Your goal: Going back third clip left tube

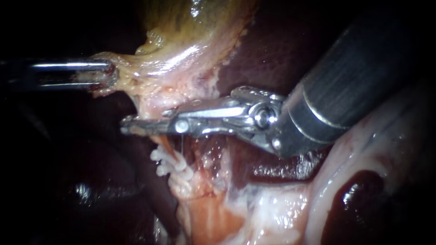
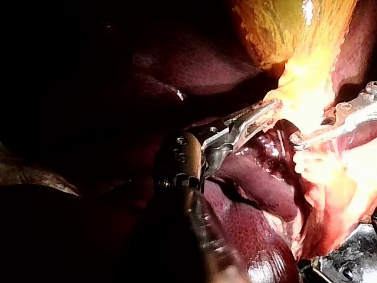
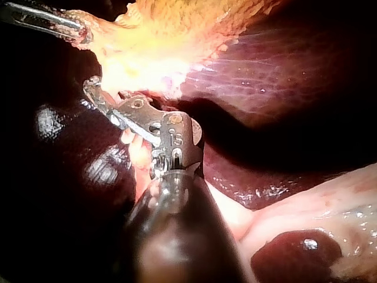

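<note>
My left instrument (image 1: 110, 77) comes in level from the left, its jaws shut on the pale tissue at the gallbladder's (image 1: 181, 27) narrow end, drawn out to the left. My right instrument (image 1: 136, 124) reaches in from the upper right and lies across the left tube (image 1: 169, 146); a narrow gap shows between its jaws and nothing is gripped. Just below those jaws, white clips (image 1: 164, 164) sit side by side on the tube. In the left wrist view the left instrument (image 2: 268, 112) bites the bright yellow tissue. The right wrist view shows the right instrument (image 3: 97, 91) beneath that tissue.
Dark red liver (image 1: 272, 45) lies behind the gallbladder and right shaft. Pale glistening tissue (image 1: 363, 149) with a dark red patch (image 1: 354, 199) fills the lower right. Pink frayed tissue (image 1: 213, 213) runs down below the clips. The lower left is dark liver.
</note>
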You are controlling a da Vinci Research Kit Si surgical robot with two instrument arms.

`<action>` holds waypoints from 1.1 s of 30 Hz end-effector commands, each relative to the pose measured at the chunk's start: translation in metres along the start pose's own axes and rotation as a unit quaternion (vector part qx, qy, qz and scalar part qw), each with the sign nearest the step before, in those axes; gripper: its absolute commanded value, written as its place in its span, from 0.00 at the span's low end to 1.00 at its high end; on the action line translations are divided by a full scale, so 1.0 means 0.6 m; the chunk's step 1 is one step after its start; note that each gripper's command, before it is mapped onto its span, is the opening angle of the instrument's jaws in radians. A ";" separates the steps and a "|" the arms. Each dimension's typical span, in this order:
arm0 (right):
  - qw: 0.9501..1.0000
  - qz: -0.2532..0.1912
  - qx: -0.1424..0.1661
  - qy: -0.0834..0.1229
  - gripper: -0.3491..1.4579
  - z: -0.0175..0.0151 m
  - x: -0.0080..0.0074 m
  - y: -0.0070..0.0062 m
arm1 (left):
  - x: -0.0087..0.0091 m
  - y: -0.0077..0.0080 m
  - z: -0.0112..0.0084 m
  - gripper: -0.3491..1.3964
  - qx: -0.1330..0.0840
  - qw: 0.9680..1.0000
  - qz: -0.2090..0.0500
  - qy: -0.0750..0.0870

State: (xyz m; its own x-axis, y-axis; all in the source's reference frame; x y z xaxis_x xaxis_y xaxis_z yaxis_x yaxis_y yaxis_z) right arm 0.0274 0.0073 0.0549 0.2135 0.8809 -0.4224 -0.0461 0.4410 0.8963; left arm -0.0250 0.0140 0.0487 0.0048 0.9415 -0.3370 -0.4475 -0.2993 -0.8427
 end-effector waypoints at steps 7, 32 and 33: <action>1.000 -0.005 -0.003 -0.001 0.43 0.0017 -0.0008 0.0021 | -0.0001 0.0000 -0.0001 0.00 0.000 1.000 0.000 0.000; 0.973 -0.228 -0.019 -0.025 0.47 -0.0150 -0.0091 0.0042 | -0.0003 0.0001 -0.0008 0.00 0.000 1.000 0.000 0.000; 0.970 -0.239 -0.016 -0.026 0.47 -0.0166 -0.0096 0.0035 | -0.0003 0.0001 -0.0008 0.00 0.000 1.000 0.000 0.000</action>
State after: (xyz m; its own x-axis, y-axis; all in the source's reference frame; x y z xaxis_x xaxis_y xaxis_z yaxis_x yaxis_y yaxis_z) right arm 0.0154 0.0047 0.0576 0.2681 0.5529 -0.7889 0.0461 0.8106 0.5838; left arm -0.0246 0.0137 0.0485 0.0041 0.9415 -0.3370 -0.4470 -0.2997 -0.8429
